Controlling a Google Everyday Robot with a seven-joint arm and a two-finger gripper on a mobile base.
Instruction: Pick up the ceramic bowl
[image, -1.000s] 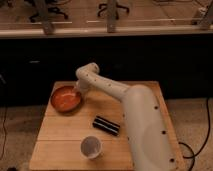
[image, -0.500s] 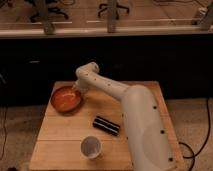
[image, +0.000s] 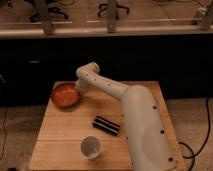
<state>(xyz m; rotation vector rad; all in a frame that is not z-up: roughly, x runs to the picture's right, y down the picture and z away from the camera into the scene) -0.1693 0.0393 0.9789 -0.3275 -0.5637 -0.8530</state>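
Pincer (image: 78, 93) sits at the end of the cream arm (image: 135, 112), lowered to the right-hand edge of the ceramic bowl (image: 65, 95), near the far left part of the wooden table (image: 60, 137). Its tip is hidden behind the wrist housing; it is part open, but whether it is gripping the rim: cannot tell.

Left of the pincer: the ceramic bowl, 1 wide shallow dish, glossy orange-red inside with a darker rim. It rests on the tabletop, upright, its right rim meeting the pincer end. Contact looks likely, though the exact meeting point is covered by the arm.

Below the pincer, toward the near edge: 1 small white cup (image: 91, 147), upright, mouth open to the camera, well apart from the bowl and standing by itself.

Below and to the right of the pincer: 1 dark oblong object (image: 106, 125), lying flat at a slant, between the cup and the arm's thick body. What it is cannot be made out.

Right of the pincer: the arm runs from the elbow down across the table's right half, widening into a bulky cream casing with small dark dots.

Behind the pincer: a dark counter front (image: 150, 60).
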